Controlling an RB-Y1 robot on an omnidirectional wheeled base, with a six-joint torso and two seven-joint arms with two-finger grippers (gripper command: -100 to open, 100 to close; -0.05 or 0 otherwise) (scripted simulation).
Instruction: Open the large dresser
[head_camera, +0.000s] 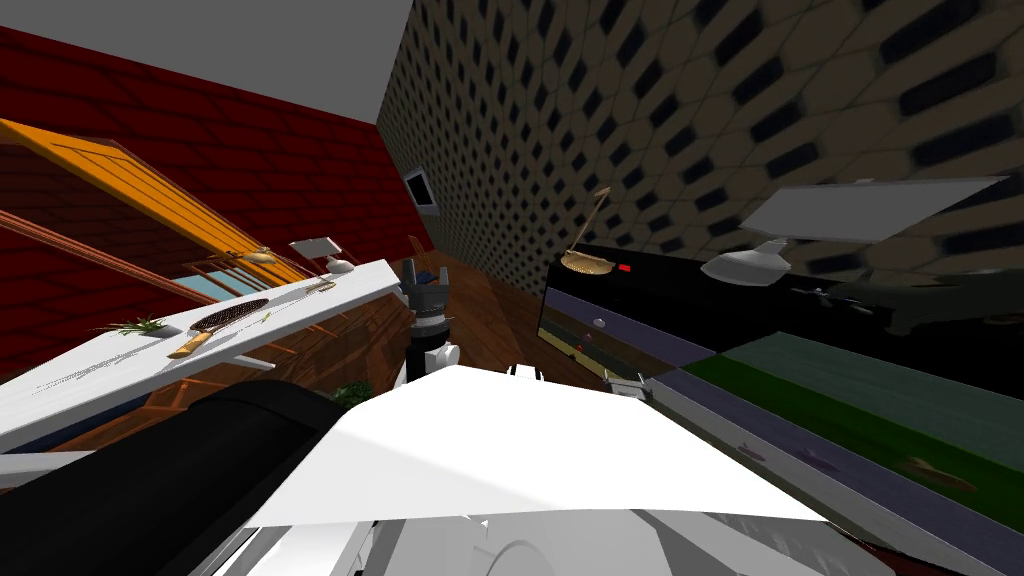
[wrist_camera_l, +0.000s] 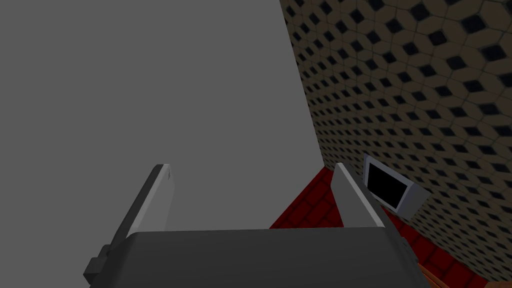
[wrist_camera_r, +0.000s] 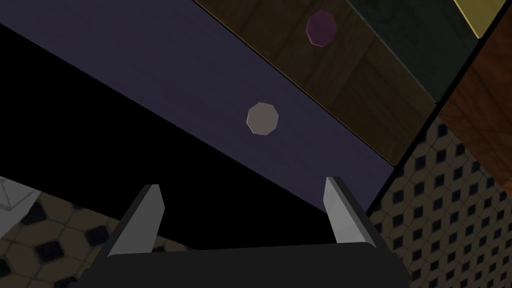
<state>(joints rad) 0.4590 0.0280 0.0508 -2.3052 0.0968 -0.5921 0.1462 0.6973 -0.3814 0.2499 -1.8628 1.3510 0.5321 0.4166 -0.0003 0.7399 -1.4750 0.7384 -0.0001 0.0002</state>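
on the right, along the wall: dresser (head_camera: 650, 335), drawers stacked. just beyond right gripper (wrist_camera_r: 242, 183): knob (wrist_camera_r: 262, 118) on one drawer, second knob (wrist_camera_r: 321, 28) on the next. on the dresser top: lamp (head_camera: 750, 265), sieve (head_camera: 587, 262) at the far end. on the left: counter (head_camera: 60, 385), bearing sprig (head_camera: 140, 325), hairbrush (head_camera: 220, 322) beside it, second lamp (head_camera: 335, 262) farther along.

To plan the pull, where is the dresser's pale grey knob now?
In the right wrist view, the pale grey knob sits on the purple drawer front, ahead of the open right claw, near a purple knob.
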